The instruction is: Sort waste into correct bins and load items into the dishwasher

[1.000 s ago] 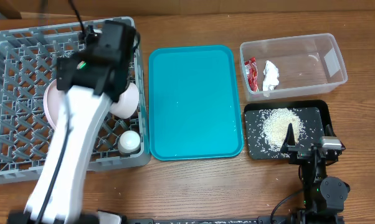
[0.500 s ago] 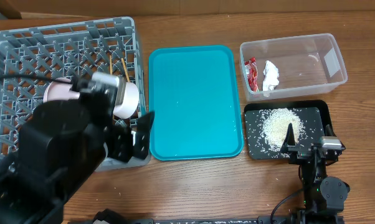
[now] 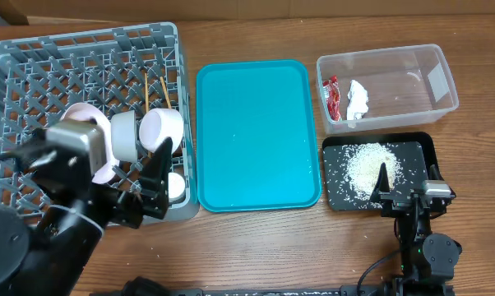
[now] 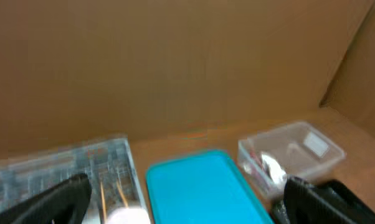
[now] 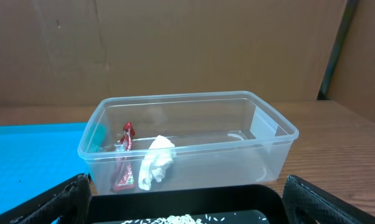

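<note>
The grey dish rack (image 3: 83, 37) at the left holds a large pale plate (image 3: 76, 119) on edge, a bowl (image 3: 124, 136), a smaller pale round dish (image 3: 163, 129), a white cup (image 3: 175, 186) and two chopsticks (image 3: 153, 90). The clear tub (image 3: 412, 62) at the back right holds the red wrapper (image 3: 332, 97) and the white tissue (image 3: 358, 99). My left gripper (image 3: 153, 185) is open and empty, raised over the rack's front right corner. My right gripper (image 3: 408, 187) is open and empty at the black tray's near edge. The tub, with wrapper (image 5: 124, 162) and tissue (image 5: 155, 160), stands behind it.
A flat teal tray (image 3: 258, 136) lies between the rack and the tub. A black tray (image 3: 416, 148) with loose rice grains (image 3: 367, 164) sits in front of the tub. The left wrist view, blurred, shows the teal tray (image 4: 200, 193), the rack (image 4: 63, 165) and the tub (image 4: 293, 149).
My left arm has drawn back from over the rack toward the table's front edge, uncovering the dishes in the rack. The right arm has not moved.
</note>
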